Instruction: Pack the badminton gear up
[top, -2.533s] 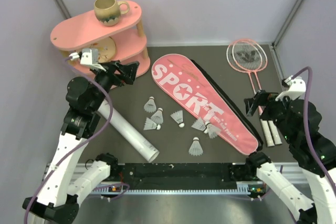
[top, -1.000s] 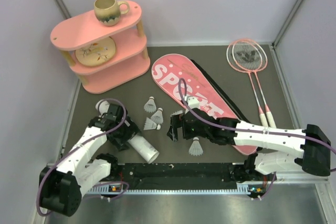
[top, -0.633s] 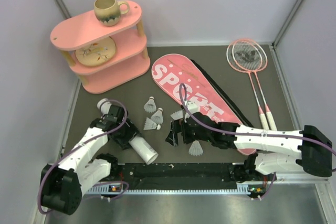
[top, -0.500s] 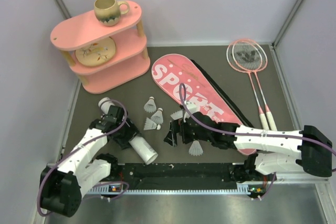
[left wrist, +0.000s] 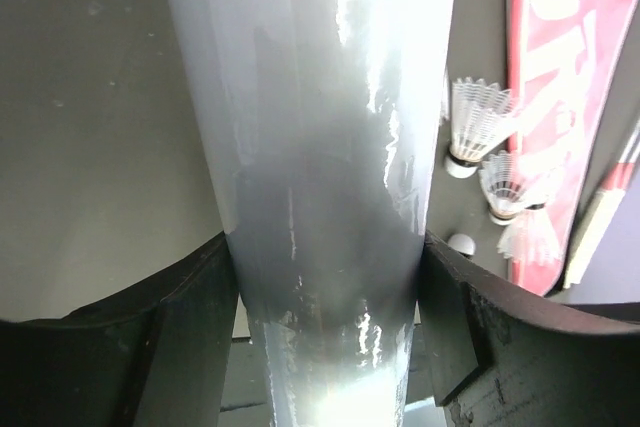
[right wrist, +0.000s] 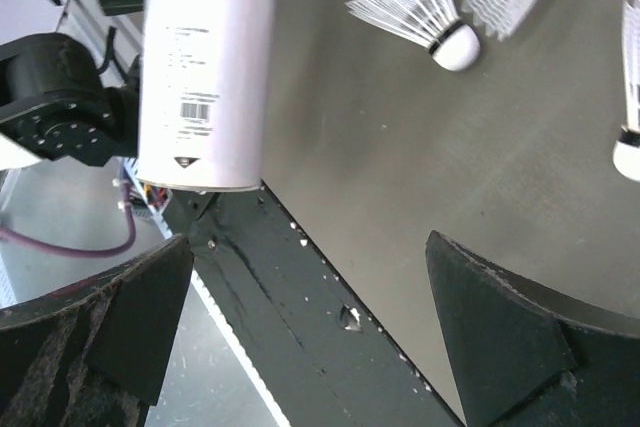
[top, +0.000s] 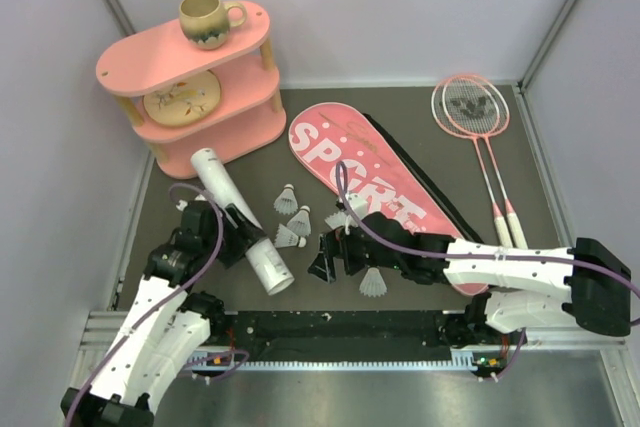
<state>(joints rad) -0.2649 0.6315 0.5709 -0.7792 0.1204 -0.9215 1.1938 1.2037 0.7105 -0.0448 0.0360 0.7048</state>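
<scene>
Dark surface (top: 410, 112), pale walls. Left claw (top: 238, 234) grips the tube (top: 215, 177) around its middle, with the tube's open end near the right claw (top: 328, 255). That claw is wide open and holds nothing. Shuttlecocks (top: 291, 236) lie loose just beside it, the bag (top: 330, 147) just behind it, the rackets (top: 470, 107) well off to its right. Nothing looks packed yet, so I think almost all the job is left.

Long white tube (top: 218, 185) slants across the worktop's left side. Small white feather shuttlecocks (top: 288, 199) lie scattered between it and the flat pink SPORT bag (top: 340, 152); two pink-framed rackets (top: 470, 107) lie together far right
</scene>
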